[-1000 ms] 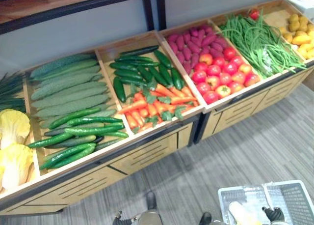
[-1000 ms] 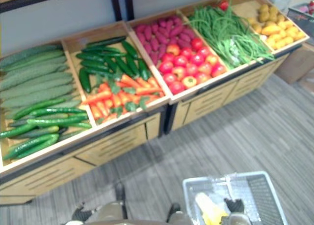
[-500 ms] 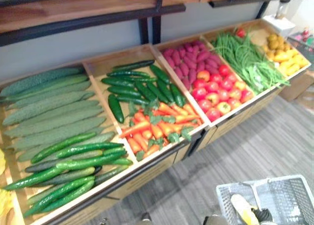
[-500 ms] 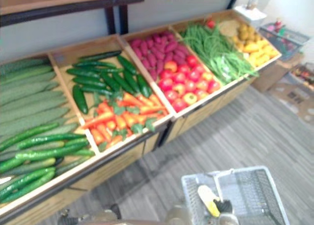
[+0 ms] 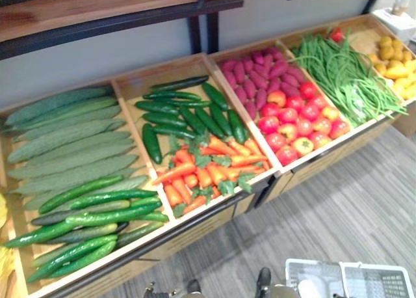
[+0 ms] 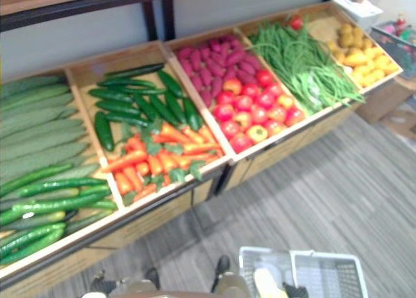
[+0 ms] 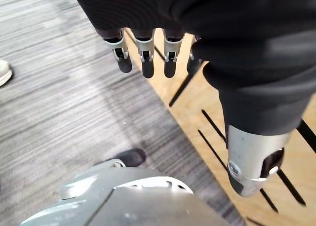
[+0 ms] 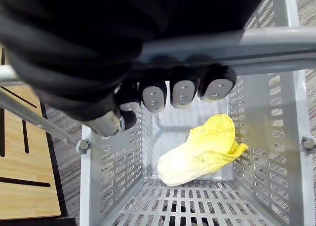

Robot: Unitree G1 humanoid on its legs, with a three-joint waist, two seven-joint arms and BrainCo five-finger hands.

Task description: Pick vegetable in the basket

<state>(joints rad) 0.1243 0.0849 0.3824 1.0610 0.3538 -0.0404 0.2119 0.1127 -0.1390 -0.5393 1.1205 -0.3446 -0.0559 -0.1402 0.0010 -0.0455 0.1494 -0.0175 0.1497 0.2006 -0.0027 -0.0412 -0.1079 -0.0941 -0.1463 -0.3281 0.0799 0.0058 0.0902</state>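
Change: since half a second ago your whole view has swung, so the camera moved. The long wooden produce stand and its vegetables have not shifted.
Basket: the pale grey plastic mesh basket hangs at your right side above the striped grey floor.
Vegetable: one pale yellow leafy cabbage lies on the basket's bottom, as before.
Right hand: fingers curled tight round the basket's grey bar handle.
Left hand: fingers straight and slack, holding nothing, beside the stand's slotted front.
Meaning: you are carrying, not picking. The next vegetable likely falls to the free left hand.
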